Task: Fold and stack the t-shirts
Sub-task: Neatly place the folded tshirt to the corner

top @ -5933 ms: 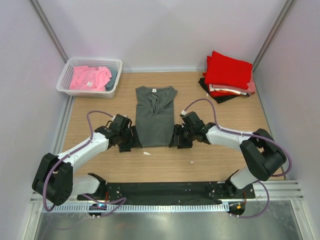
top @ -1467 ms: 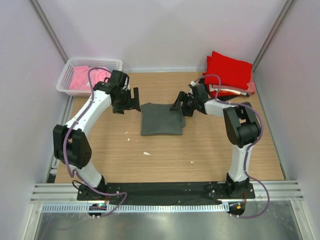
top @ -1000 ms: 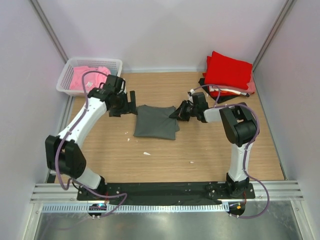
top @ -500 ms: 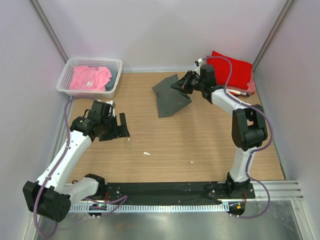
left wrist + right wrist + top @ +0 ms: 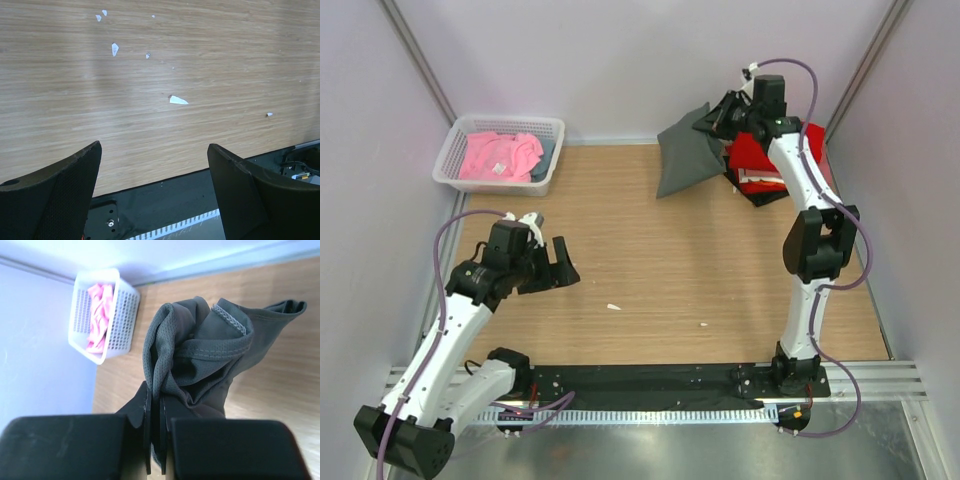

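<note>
My right gripper point(image 5: 723, 113) is shut on the folded dark grey t-shirt point(image 5: 683, 153) and holds it in the air at the back, just left of the stack of red and black folded t-shirts point(image 5: 772, 163). In the right wrist view the grey shirt point(image 5: 200, 355) hangs bunched from the gripper point(image 5: 155, 405), whose jaws pinch its edge. My left gripper point(image 5: 558, 266) is open and empty, low over the bare table at the left; its fingers point(image 5: 60, 190) stand wide apart. A pink t-shirt point(image 5: 498, 155) lies in the basket.
A white latticed basket point(image 5: 550, 128) stands at the back left, also in the right wrist view point(image 5: 120, 325). Small white scraps point(image 5: 613, 307) lie on the wooden table, several in the left wrist view point(image 5: 178, 100). The black base rail point(image 5: 650, 380) runs along the near edge.
My right gripper has lifted the folded grey shirt off the table and carried it up and right towards the red stack. My left gripper opened wider and rose.
</note>
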Controlling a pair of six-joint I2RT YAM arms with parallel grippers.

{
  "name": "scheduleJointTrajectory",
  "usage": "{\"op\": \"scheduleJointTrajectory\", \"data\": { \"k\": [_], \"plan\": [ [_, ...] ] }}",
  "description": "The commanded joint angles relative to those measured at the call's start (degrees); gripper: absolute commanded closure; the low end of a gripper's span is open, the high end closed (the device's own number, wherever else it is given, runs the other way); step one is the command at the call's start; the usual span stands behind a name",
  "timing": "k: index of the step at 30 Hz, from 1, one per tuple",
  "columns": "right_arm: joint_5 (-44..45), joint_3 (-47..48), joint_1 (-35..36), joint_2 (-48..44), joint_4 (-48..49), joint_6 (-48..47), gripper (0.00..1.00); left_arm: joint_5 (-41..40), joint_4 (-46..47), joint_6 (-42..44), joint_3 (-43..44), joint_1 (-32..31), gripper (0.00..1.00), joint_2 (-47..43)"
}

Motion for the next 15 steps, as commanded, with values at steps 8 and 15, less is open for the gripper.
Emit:
{"op": "scheduleJointTrajectory", "data": {
  "k": [8,15],
  "plan": [
    [0.62,30.1,-8.26,7.65,-18.61,-10.04,0.99,0.04,2.73,-0.85,0.06,0.07,0.15,0.36],
    [-3.25,33.44,-12.66,9.83,-15.01,-9.16,0.99,0.21,2.81,-0.85,-0.03,0.07,0.16,0.54]
  ]
}}
